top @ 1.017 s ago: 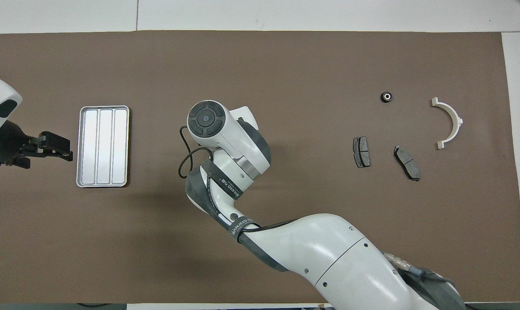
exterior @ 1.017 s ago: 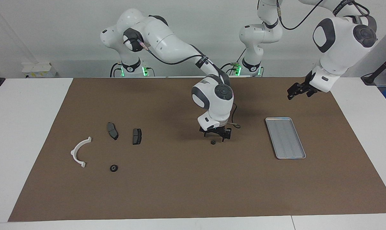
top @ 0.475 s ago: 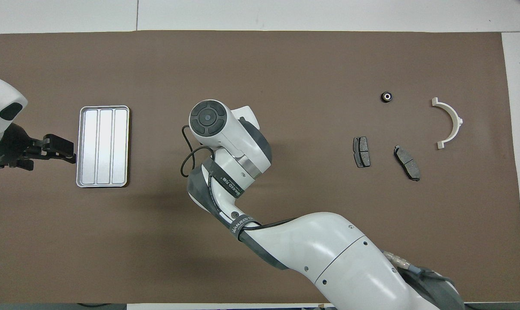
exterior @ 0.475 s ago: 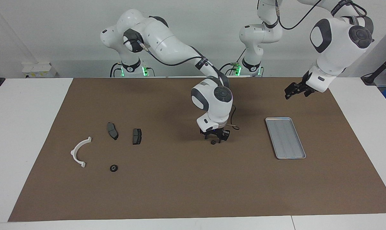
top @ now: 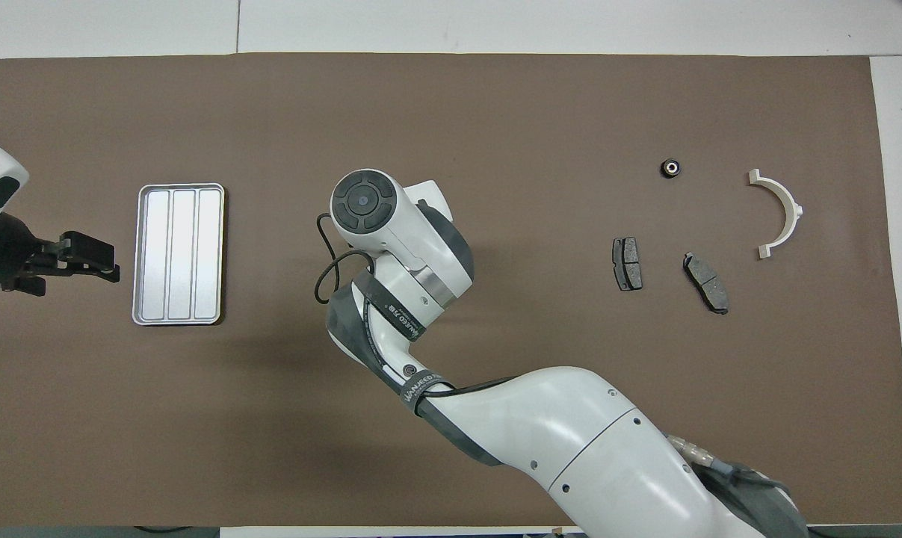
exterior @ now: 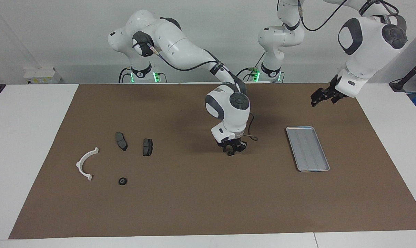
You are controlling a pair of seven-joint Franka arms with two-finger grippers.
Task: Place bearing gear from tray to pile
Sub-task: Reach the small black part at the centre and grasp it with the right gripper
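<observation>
The right gripper (exterior: 232, 151) has its fingers closing around the gear (exterior: 230, 153) mid-tabletop; a shallow pinch could drop it before the pile (exterior: 121, 141). Left fingers spread, waiting.

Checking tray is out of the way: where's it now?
The tray lies on the brown mat toward the left arm's end, below the raised left gripper; nothing in it.

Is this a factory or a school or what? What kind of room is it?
Probably a robot lab or test workshop. Two white robot arms stand at a table with a brown mat. Small machine parts lie on it: brake pads, a white arc, a metal tray. The walls are bare.
</observation>
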